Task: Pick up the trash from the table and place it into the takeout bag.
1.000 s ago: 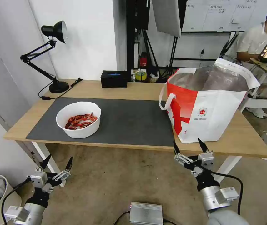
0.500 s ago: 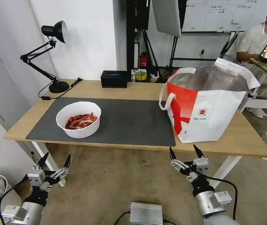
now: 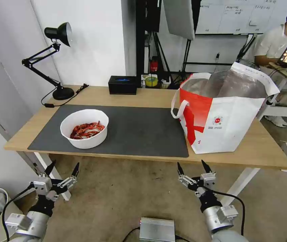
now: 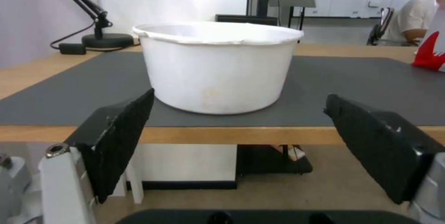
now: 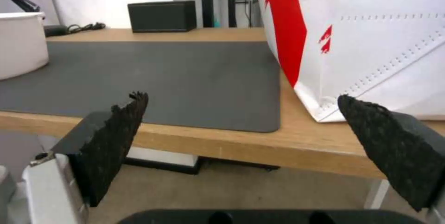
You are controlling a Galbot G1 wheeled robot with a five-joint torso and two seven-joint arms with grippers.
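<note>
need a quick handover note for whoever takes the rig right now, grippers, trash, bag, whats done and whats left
Left gripper: open, empty, in front of the table's front edge, facing the bowl.
Right gripper: open, empty, in front of the front edge near the takeout bag.
White bowl of crayfish shells: upright on the grey mat, on the robot's left side.
Takeout bag: standing open on the table, on the robot's right.
Done: nothing held.
Left: the bowl goes into the bag.
</note>
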